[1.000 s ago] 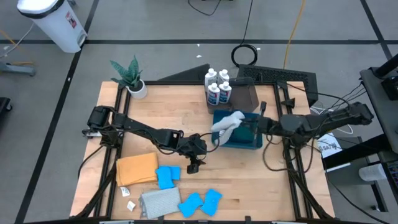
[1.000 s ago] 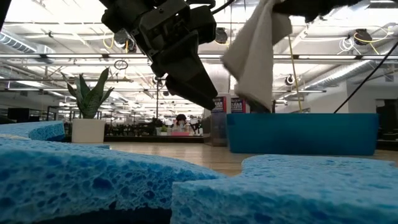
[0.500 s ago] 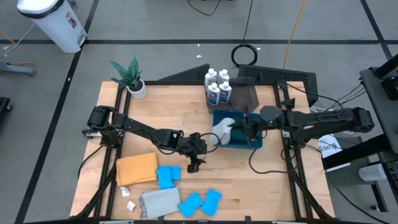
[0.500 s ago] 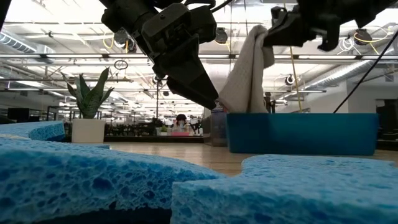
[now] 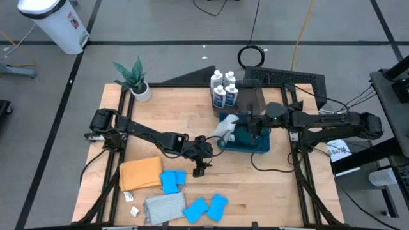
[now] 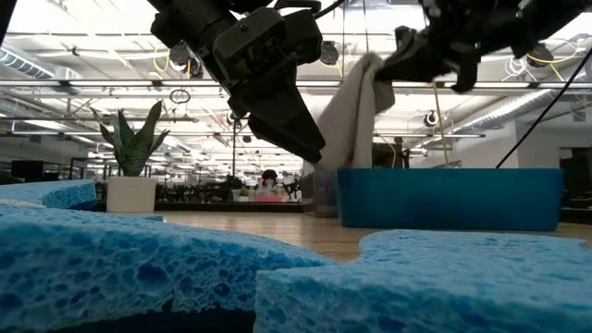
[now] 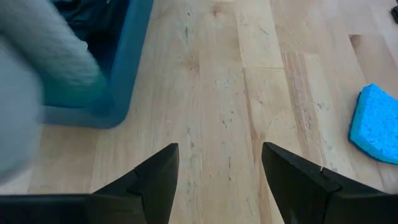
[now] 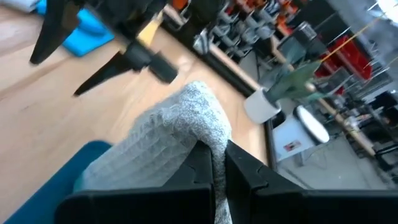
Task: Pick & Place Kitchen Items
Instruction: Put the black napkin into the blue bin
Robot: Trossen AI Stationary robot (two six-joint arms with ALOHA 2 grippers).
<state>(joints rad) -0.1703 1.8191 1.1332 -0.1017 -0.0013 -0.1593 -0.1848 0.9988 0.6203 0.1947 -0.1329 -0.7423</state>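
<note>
Pinching a pale grey knitted cloth (image 5: 223, 130) between closed fingers, the right gripper (image 5: 248, 121) hangs over the blue rectangular bin (image 5: 261, 145); the right wrist view shows the two dark fingers pressed together on a fold of the ribbed, waffle-like fabric (image 8: 168, 137). The cloth droops from that pinch with its long axis slanting down and away toward the left arm, its loose end spilling over the bin's wall nearest the left arm, as the low view shows (image 6: 351, 120). The left gripper (image 5: 199, 167) waits just beside the bin over the bare wooden table (image 5: 281, 185), its fingers (image 7: 155, 180) spread partway and gripping nothing, pointing down at the planks. Four small white bottles (image 5: 223, 88) with blue labels stand upright in a tight cluster at the table's far edge, just beyond the bin. Near the front edge on the left arm's side lie a flat folded orange cloth (image 5: 140, 173), a folded grey cloth (image 5: 164, 207) and several bright blue, porous sponges (image 5: 172, 181), one of which fills the low view's foreground (image 6: 139, 268). A potted plant (image 5: 135, 80) in a white pot stands at the far corner on the left arm's side.
</note>
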